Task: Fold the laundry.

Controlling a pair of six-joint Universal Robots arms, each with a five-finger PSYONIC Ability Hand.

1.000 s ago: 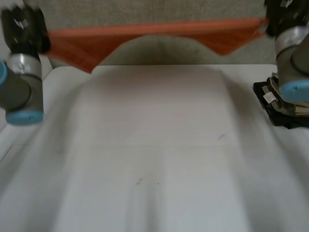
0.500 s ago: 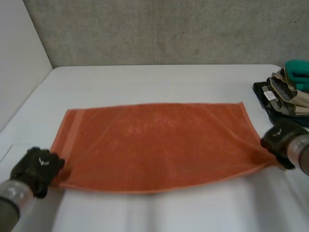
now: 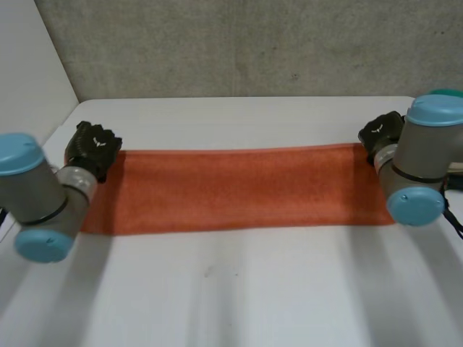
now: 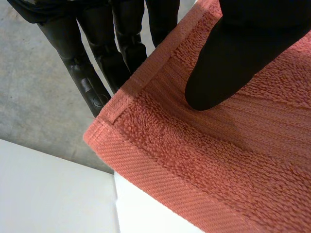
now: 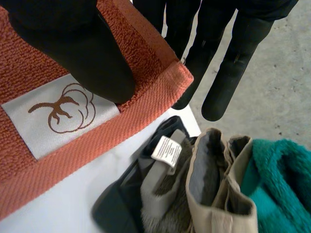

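An orange towel (image 3: 239, 188) lies across the white table (image 3: 231, 289) as a long doubled strip. My left hand (image 3: 92, 148) is at its far left corner and my right hand (image 3: 380, 134) at its far right corner. In the left wrist view the thumb (image 4: 233, 63) presses on top of the towel (image 4: 218, 160) while the fingers (image 4: 97, 63) reach under the corner, pinching it. In the right wrist view the thumb (image 5: 82, 53) sits on the towel's corner (image 5: 146, 97) beside a silver label (image 5: 63, 114), with the fingers (image 5: 228, 73) beneath.
A pile of folded clothes (image 5: 194, 189) with a teal fleece (image 5: 282, 184) lies just beyond the right hand at the table's right edge. A grey wall rises behind the table and a white one at its left.
Half a second ago the towel lay spread flat with both hands at its near corners. Both hands have carried those corners away to the far edge, doubling the towel over.
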